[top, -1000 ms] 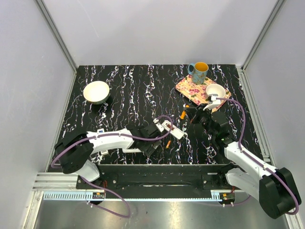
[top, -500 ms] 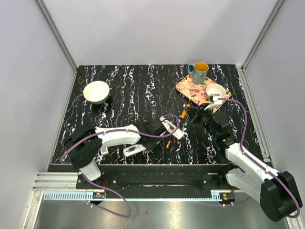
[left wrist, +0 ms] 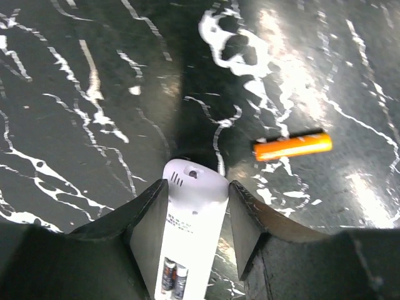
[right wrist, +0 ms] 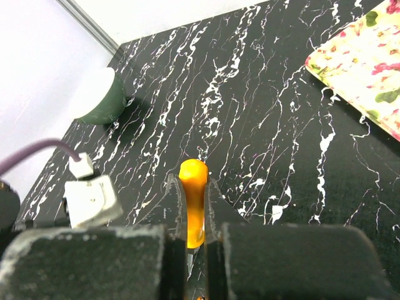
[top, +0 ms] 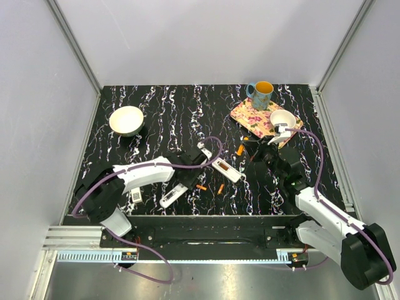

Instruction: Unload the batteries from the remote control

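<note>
My left gripper [top: 182,186] is closed round the end of a white remote [top: 172,197] lying near the table's front. In the left wrist view the remote [left wrist: 190,231] sits between the fingers, its compartment open with two dark batteries [left wrist: 172,276] inside. A loose orange battery [left wrist: 292,145] lies just beyond it. A second open remote [top: 228,170] lies at the centre, with two orange batteries [top: 201,187] [top: 220,188] on the table beside it. My right gripper [top: 245,150] is shut on the orange handle of a screwdriver, held above the table.
A cream bowl [top: 126,120] stands at the back left. A blue mug [top: 261,95] and a small white bowl [top: 282,119] sit on and beside a floral mat [top: 250,115] at the back right. Small white cover pieces [top: 205,152] [top: 136,197] lie on the table.
My left gripper has moved left from the centre remote to the front remote and turned it a little. One more orange battery now lies on the table. The right arm has stayed still.
</note>
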